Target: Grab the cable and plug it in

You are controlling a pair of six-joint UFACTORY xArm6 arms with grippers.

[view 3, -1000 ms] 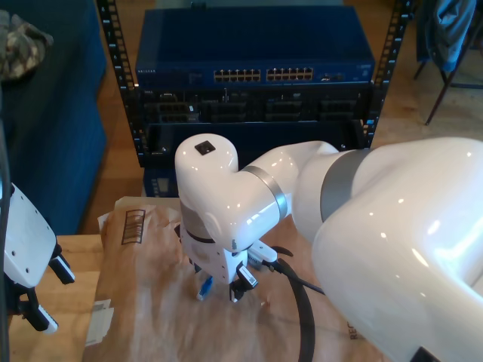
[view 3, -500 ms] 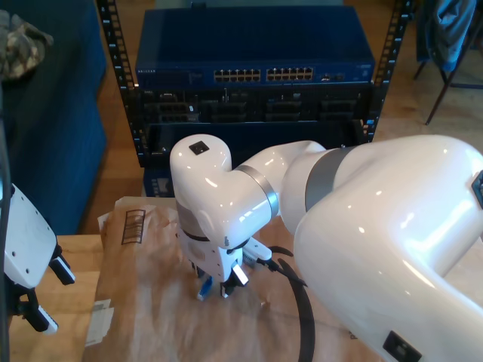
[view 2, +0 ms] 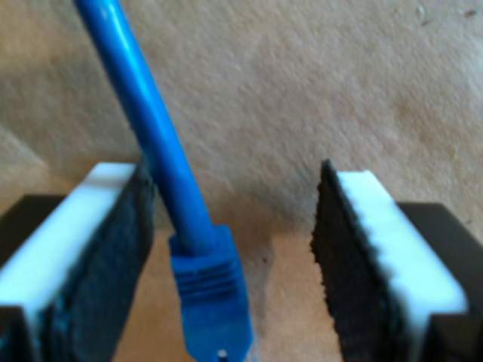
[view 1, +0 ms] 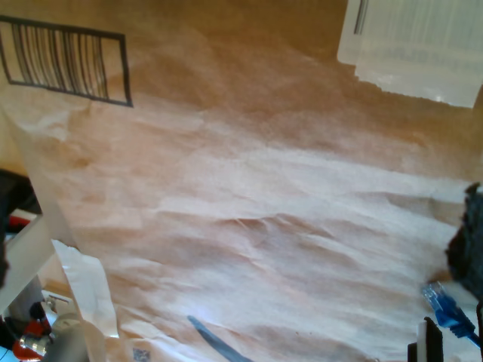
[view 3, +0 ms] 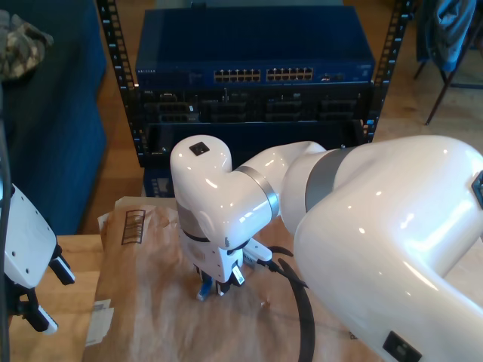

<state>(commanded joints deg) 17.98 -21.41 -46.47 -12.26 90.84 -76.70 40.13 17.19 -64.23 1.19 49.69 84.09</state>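
My second gripper (view 2: pixel 238 264) hangs low over crumpled brown paper (view 3: pixel 162 317), jaws spread apart w/ a wide gap between the dark pads (view 2: pixel 343 264). The cable (view 2: pixel 155 158) runs down thru that gap, close along one pad, maybe brushing it, can't tell for sure; well apart from the other pad. Its blue strain-relief boot (view 2: pixel 207 290) sits betw. the jaws, nearer that same pad, w/ a hint of clear plug at the tip. Nothing is clamped: jaws open around the cable end, not closed on it.

In the exterior view the big white arm w/ my second gripper (view 3: pixel 219 283) reaches in from the exterior view's right, wrist pointing down at the paper, approx. centre frame. A bit of the blue cable (view 3: pixel 205 286) peeks out just below the wrist, at or just above the paper. A thin black cable (view 3: pixel 302 309) runs off that arm.

My first gripper (view 3: pixel 41 294) sits at the exterior view's left edge, near a wooden tabletop (view 3: pixel 72 302), well apart from the cable. It's open; the fingers are spread wide apart. Its wrist view looks across the brown paper w/ a printed barcode (view 1: pixel 64 56) and a white label (view 1: pixel 415 45); the cable's blue plug end (view 1: pixel 445 305) lies far off, beside dark parts of the other gripper.

Behind, a rack holds a dark-blue network switch (view 3: pixel 253 45) w/ two port rows (view 3: pixel 263 75), more rack units below.
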